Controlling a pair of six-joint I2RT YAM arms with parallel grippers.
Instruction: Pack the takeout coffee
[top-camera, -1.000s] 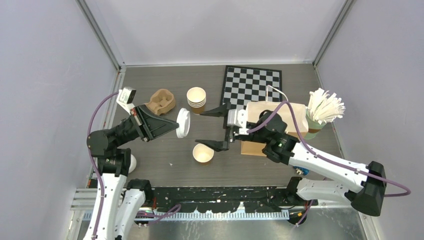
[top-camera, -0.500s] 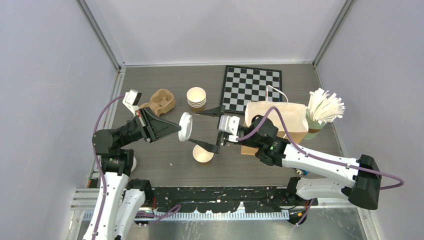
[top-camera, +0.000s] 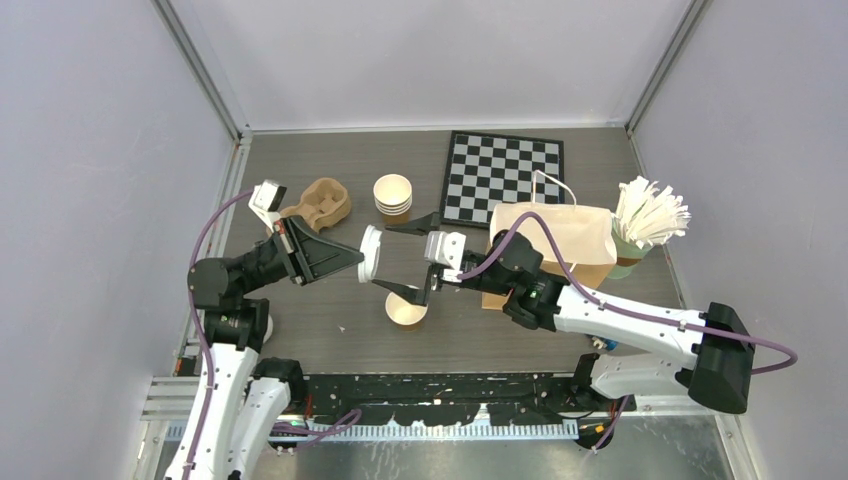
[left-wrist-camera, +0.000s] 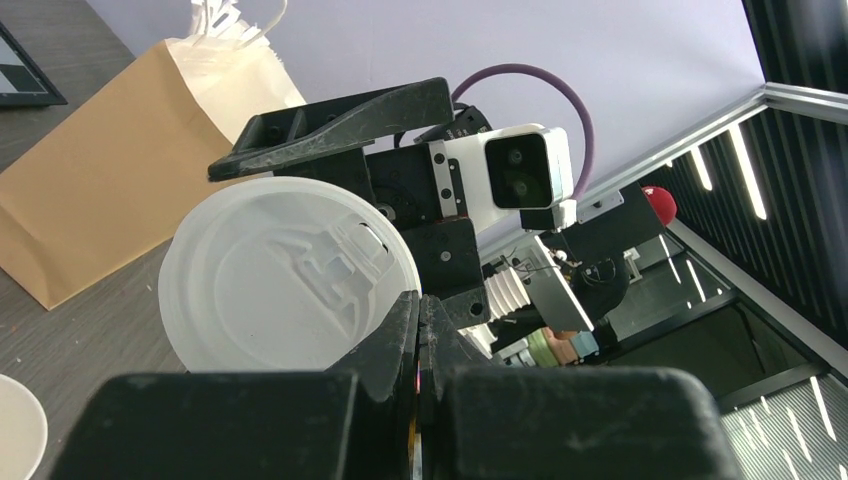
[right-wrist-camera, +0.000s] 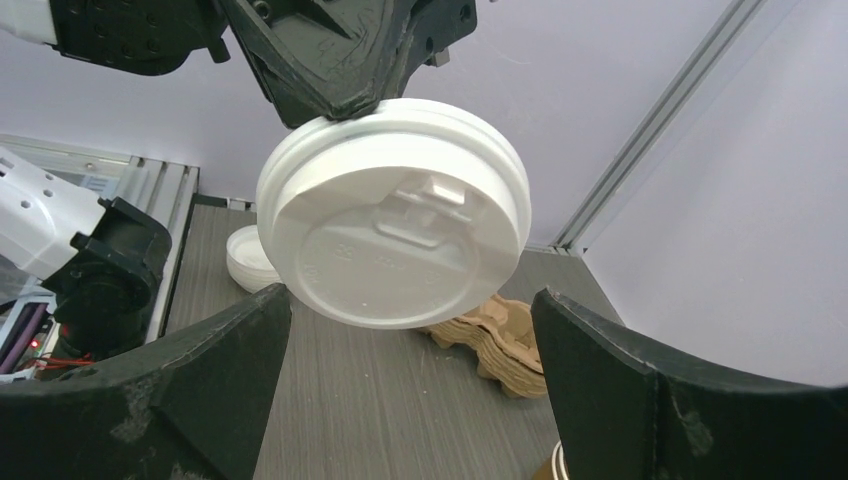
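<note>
No lidded cup is in view. My left gripper (top-camera: 358, 261) is shut on the rim of a loose white lid (top-camera: 370, 252), held on edge above the table; the lid also shows in the left wrist view (left-wrist-camera: 280, 280). My right gripper (top-camera: 382, 256) is open, its jaws standing either side of the lid (right-wrist-camera: 390, 225) without touching it. A single lidless tan cup (top-camera: 406, 308) stands on the table just below and right of the lid. The brown paper bag (top-camera: 555, 240) stands upright behind the right arm.
A stack of lidless tan cups (top-camera: 393, 195) and a pulp cup carrier (top-camera: 322, 203) sit at the back left. A checkerboard (top-camera: 503, 170) lies at the back. A green cup of white strips (top-camera: 640, 225) stands right of the bag. Spare lids (right-wrist-camera: 250, 260) lie near the left arm's base.
My right gripper has moved slightly left, closer to the lid, with its jaws now around it. My left gripper has moved slightly down with the lid.
</note>
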